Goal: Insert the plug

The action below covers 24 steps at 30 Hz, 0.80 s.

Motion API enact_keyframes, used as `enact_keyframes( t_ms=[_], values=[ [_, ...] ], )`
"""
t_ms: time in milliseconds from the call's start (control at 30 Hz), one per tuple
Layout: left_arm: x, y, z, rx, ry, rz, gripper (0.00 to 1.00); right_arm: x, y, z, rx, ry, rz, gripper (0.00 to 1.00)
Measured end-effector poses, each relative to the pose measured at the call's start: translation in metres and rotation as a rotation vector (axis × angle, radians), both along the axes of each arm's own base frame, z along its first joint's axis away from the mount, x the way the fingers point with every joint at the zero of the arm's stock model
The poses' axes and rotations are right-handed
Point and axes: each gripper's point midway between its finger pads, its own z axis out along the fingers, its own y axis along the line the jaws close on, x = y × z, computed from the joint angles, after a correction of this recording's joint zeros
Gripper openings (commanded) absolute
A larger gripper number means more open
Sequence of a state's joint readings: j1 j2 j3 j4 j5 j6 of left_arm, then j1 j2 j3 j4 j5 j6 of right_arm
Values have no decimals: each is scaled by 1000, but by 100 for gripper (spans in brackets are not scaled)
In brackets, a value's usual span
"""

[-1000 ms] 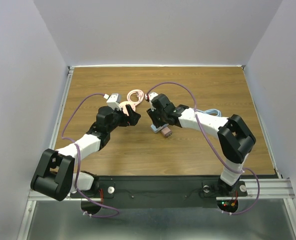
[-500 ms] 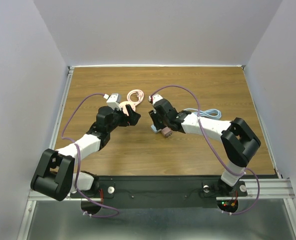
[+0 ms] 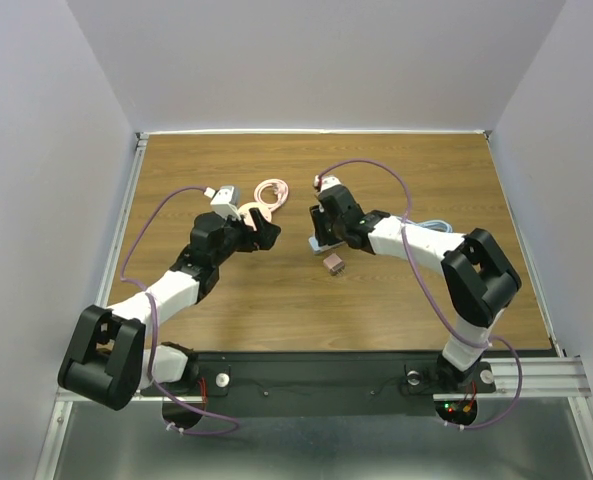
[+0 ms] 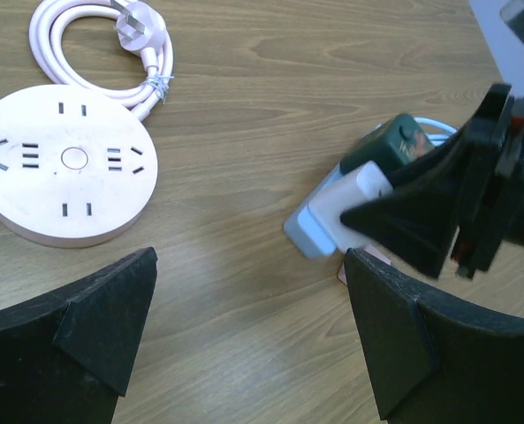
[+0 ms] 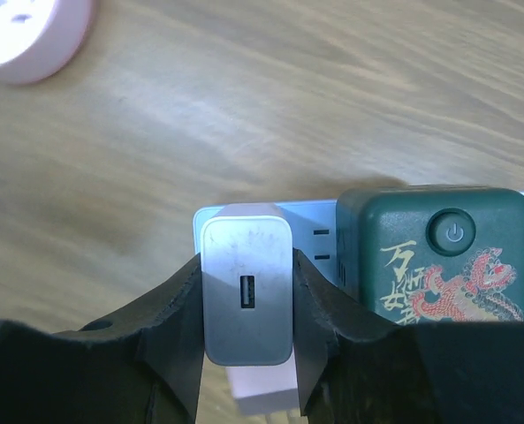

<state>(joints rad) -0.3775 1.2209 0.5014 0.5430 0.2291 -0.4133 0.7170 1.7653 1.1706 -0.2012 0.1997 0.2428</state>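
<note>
White square USB charger plug (image 5: 246, 291) is clamped between the fingers of the right gripper (image 5: 248, 331), USB port facing the wrist camera. It sits over the left end of a light-blue plastic power strip (image 5: 319, 240), just beside a dark-green adapter block (image 5: 434, 256) with a dragon print and a power button that occupies the next slot. Can't tell from any view whether the plug's prongs are seated in the strip or only resting on it. Small pinkish block (image 3: 333, 265) lies on the wooden table (image 3: 426, 170) just near-side of the strip. Left gripper (image 4: 248, 265) hangs over the table with its jaws wide apart, holding nothing. Round pink multi-socket hub (image 4: 67, 163) lies flat to its left in the wrist view. The hub's coiled pink cable (image 4: 94, 53) lies just behind it, with its plug on top of the coil. Hub and strip are well apart; the two grippers face each other across bare wood.
</note>
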Motion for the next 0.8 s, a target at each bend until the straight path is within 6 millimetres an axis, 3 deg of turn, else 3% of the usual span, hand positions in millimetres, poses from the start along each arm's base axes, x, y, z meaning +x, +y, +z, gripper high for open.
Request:
enact_keyframes(
  t_ms=[300, 367, 467, 567, 600, 667, 800],
  values=[
    [-1, 2, -1, 2, 2, 7, 99, 45, -40, 2, -35, -43, -179, 1],
    [-1, 2, -1, 3, 2, 8, 99, 50, -44, 3, -41, -50, -199, 18],
    [-1, 3, -2, 6, 5, 14, 99, 53, -48, 3, -42, -49, -208, 56],
    [0, 4, -3, 8, 7, 19, 99, 52, -48, 2, -43, -39, -193, 68],
    [0, 4, -3, 8, 8, 19, 99, 50, -50, 1, -52, -32, -186, 79],
    [-1, 4, -3, 8, 10, 21, 99, 46, -50, 3, -41, -10, -155, 89],
    [-2, 4, 0, 6, 6, 22, 99, 31, -51, 29, -10, -33, -96, 90]
  ],
)
